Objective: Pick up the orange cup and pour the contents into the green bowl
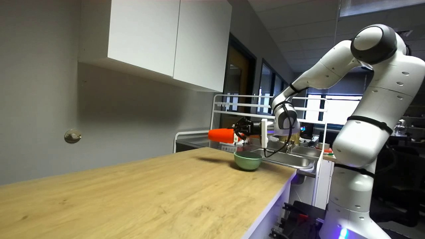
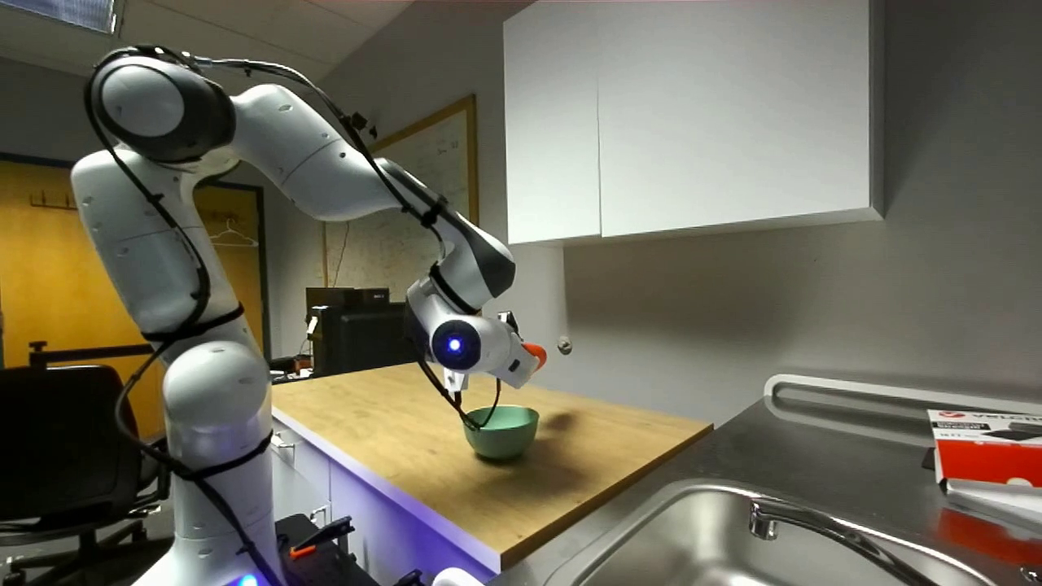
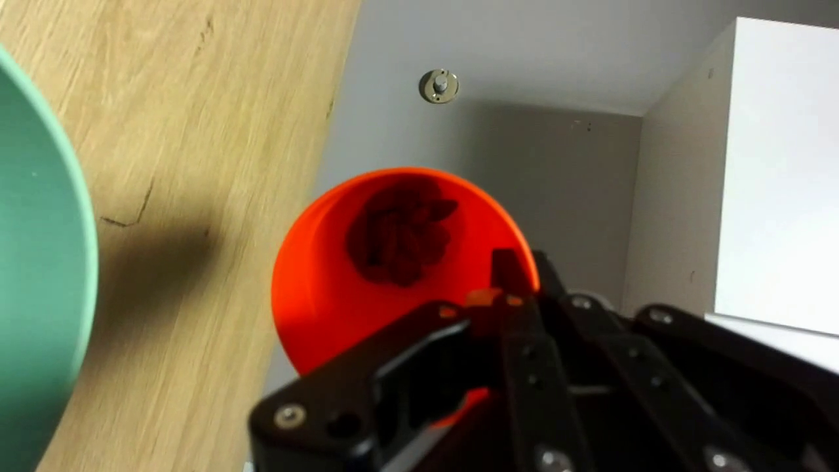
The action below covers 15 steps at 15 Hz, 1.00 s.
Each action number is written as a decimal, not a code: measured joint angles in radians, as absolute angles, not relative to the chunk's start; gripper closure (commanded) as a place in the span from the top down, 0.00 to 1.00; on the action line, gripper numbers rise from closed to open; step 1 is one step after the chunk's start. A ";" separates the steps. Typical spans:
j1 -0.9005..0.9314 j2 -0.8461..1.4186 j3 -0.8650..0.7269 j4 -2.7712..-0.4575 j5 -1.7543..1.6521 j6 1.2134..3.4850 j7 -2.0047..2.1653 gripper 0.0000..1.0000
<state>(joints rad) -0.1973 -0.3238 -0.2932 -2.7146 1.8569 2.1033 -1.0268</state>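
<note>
The orange cup (image 1: 220, 135) is held in the air above the wooden counter, lying nearly level, with its mouth toward the wrist. In an exterior view only a bit of the cup (image 2: 535, 353) shows behind the wrist. My gripper (image 1: 241, 132) is shut on the cup's rim, one finger inside and one outside, as the gripper (image 3: 534, 270) shows in the wrist view. Dark small pieces (image 3: 401, 233) sit at the bottom of the cup (image 3: 321, 288). The green bowl (image 1: 247, 162) stands upright on the counter, below the gripper. The bowl (image 3: 39, 275) shows partly at the wrist view's left edge.
The wooden counter (image 1: 159, 196) ends at a steel sink (image 2: 700, 529) with a faucet (image 2: 830, 533). A white wall cabinet (image 1: 142, 36) hangs above the counter. A white rack (image 1: 212, 113) stands by the sink. A red and white box (image 2: 981, 456) lies beyond it.
</note>
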 measured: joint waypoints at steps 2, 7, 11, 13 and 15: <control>-0.225 -0.294 -0.293 -2.717 1.873 2.047 -1.049 0.02; -0.285 -0.232 -0.294 -2.728 1.914 1.925 -1.103 0.02; -0.321 -0.191 -0.304 -2.737 1.941 1.819 -1.151 0.02; -0.334 -0.171 -0.310 -2.740 1.958 1.763 -1.183 0.02; -0.346 -0.148 -0.316 -2.745 1.974 1.700 -1.224 0.02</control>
<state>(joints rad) -0.3456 -0.1477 -0.3165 -2.7448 1.9741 1.7003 -1.2241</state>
